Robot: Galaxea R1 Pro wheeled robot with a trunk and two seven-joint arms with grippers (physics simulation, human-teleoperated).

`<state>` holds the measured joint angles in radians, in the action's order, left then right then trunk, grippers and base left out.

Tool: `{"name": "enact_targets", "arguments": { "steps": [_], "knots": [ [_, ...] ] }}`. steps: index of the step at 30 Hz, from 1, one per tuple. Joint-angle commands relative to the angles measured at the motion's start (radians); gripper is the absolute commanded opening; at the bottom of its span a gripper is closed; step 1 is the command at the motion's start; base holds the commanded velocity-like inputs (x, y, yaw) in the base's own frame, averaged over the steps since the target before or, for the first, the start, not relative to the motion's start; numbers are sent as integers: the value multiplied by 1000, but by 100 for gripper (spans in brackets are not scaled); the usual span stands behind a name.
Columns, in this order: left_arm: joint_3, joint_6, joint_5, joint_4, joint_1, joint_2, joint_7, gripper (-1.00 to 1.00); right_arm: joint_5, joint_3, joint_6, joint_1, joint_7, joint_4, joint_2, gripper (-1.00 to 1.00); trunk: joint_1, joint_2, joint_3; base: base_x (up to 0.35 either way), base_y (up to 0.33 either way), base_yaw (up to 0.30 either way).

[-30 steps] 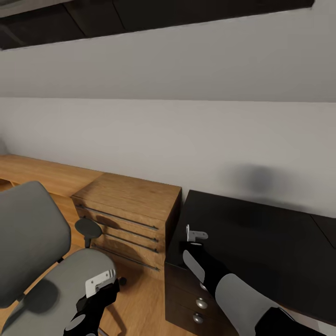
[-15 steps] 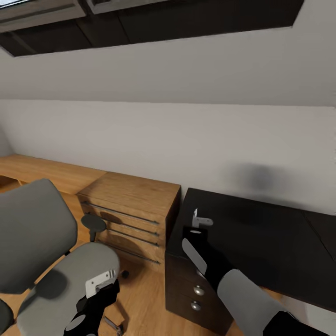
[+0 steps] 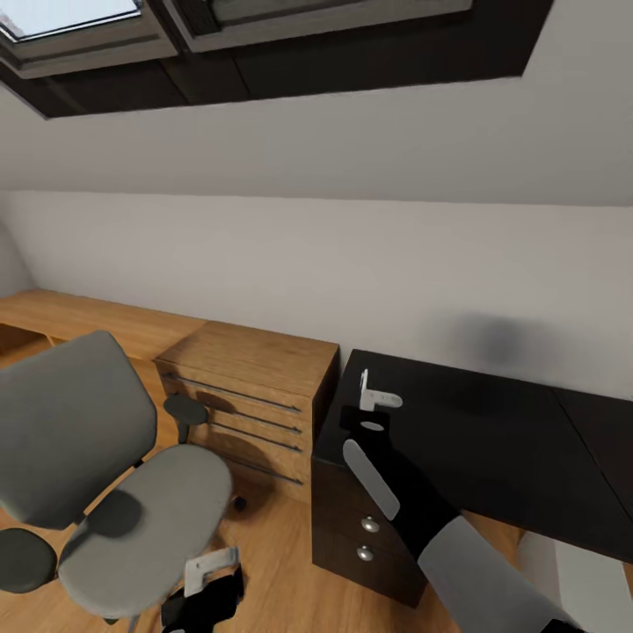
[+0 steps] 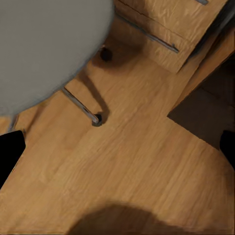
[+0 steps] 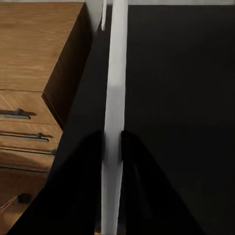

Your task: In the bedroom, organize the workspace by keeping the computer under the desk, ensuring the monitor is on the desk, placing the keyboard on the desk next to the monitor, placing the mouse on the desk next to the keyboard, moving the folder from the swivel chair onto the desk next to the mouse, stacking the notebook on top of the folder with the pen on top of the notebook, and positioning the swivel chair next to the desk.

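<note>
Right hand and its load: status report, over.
Right hand shut on the notebook, held edge-on above the desk, near its drawer end. Left hand open, low over the floor beside the swivel chair.

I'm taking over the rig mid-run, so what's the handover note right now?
Left gripper: open, low over the floor by the swivel chair.
Right gripper: shut on a thin pale strip over the desk corner; notebook or pen, can't tell.
Chair seat bare; desk top bare where seen.
Left: place the held item, check the rest, chair to desk.
</note>
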<state>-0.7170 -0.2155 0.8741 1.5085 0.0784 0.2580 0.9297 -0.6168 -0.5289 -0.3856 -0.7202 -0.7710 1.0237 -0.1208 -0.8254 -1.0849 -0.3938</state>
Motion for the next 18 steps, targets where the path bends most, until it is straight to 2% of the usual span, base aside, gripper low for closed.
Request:
{"name": "enact_targets", "arguments": {
  "steps": [1,2,3,8,11,14,15,17,18],
  "knots": [
    [-18,-3,2,-26,1,0,7,100,-6,-2,-4,3,-6,8,0,-100,4,6,2,-2,0,-3],
    [-35,-1,1,-63,1,0,7,100,-6,-2,-4,9,-8,15,1,-100,8,13,5,-1,0,-1],
    [-53,3,2,-174,1,-14,10,100,-3,2,-4,17,-26,31,1,-100,11,20,8,0,0,-165],
    [-51,5,3,-220,1,-25,8,100,-3,5,-3,18,-29,33,1,-100,31,55,24,0,0,-199],
    [-49,5,3,-254,1,-38,8,100,-3,7,-3,18,-38,40,1,-100,42,76,33,0,0,-80],
    [-45,5,1,-312,1,-68,6,100,-3,7,-4,18,-49,43,1,-100,54,97,43,0,0,-22],
    [-42,5,-1,-370,1,-90,5,100,-4,7,-4,18,-52,44,1,-100,57,104,46,0,0,-3],
    [-39,5,-1,-385,1,-94,-1,100,-4,7,-4,18,-52,44,1,-100,65,118,52,0,0,-2],
    [0,4,-1,-490,1,-127,-88,100,-5,7,-4,18,-53,44,1,-100,69,125,55,0,0,0]
  ]
}}
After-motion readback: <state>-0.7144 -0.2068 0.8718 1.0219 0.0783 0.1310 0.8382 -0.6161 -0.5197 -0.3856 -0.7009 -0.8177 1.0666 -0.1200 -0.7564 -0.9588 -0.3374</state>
